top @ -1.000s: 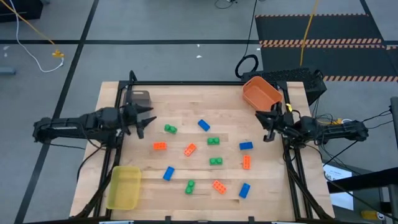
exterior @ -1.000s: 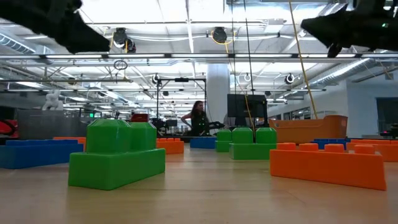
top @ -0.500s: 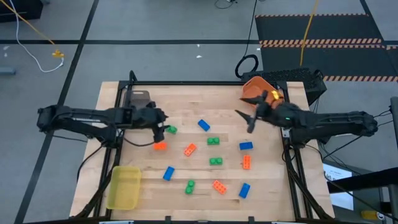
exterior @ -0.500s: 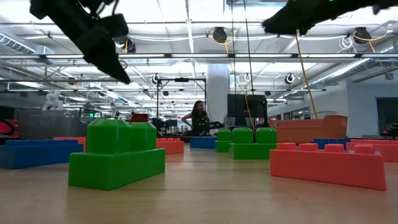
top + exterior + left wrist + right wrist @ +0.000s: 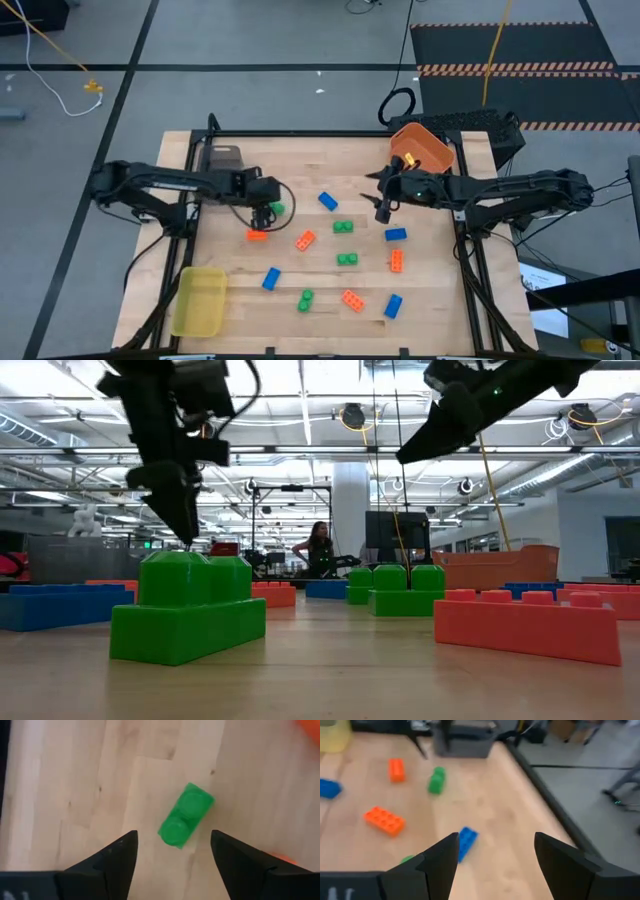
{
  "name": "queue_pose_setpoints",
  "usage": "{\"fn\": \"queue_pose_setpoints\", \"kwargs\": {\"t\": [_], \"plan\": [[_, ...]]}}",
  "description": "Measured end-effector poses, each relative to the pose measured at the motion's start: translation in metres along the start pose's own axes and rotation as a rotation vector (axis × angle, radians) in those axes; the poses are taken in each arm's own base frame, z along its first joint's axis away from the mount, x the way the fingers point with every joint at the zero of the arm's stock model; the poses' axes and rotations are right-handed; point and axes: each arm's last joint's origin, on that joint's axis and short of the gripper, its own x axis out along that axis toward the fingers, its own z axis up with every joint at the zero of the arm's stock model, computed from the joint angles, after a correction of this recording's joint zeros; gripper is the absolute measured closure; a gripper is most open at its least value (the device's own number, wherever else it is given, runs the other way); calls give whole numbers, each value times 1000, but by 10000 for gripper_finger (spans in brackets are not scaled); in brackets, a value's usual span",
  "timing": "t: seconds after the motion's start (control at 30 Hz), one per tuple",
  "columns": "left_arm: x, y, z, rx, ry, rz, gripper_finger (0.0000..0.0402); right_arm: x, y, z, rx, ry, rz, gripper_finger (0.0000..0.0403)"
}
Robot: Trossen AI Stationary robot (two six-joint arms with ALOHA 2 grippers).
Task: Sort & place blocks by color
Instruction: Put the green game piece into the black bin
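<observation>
Near edge of the table (image 5: 420, 310): yellow bin (image 5: 199, 300) at the left corner looks empty. Loose beside it sit a blue block (image 5: 271, 278), a green block (image 5: 306, 299), an orange block (image 5: 352, 299) and another blue block (image 5: 393, 305).

Middle band: green block (image 5: 347, 259), orange block (image 5: 397, 260), blue block (image 5: 396, 235), orange block (image 5: 305, 240), orange block (image 5: 257, 235), green block (image 5: 343, 227). All lie on bare wood, none sorted.

Left gripper (image 5: 262, 213) hangs right over a green brick (image 5: 185, 814), fingers spread wide to either side of it, not touching; nothing held. Right gripper (image 5: 382, 210) hovers mid-table, fingers wide, empty, near the far blue brick (image 5: 465, 841).

Far side: grey bin (image 5: 222, 160) at the left and orange bin (image 5: 421, 148) at the right; I see no blocks in either.

Judgement: sorting looks barely begun. Every block in view is on the table, every bin looks empty. First pick is being lined up on the green brick; all placements remain.
</observation>
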Motion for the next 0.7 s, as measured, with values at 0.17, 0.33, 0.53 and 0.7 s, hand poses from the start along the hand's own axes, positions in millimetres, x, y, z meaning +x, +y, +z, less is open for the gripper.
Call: {"fn": "queue_pose_setpoints", "kwargs": {"t": [0.17,0.33,0.53,0.7], "plan": [[23,1,13,57,103,-37,114,9,4,-5,-13,42,38,151],[41,-2,18,108,163,-77,97,10,5,-8,-25,67,40,151],[65,-5,18,151,226,-87,107,10,5,-9,-31,77,41,151],[77,-8,18,173,256,-94,141,11,5,-14,-27,91,41,151]]}}
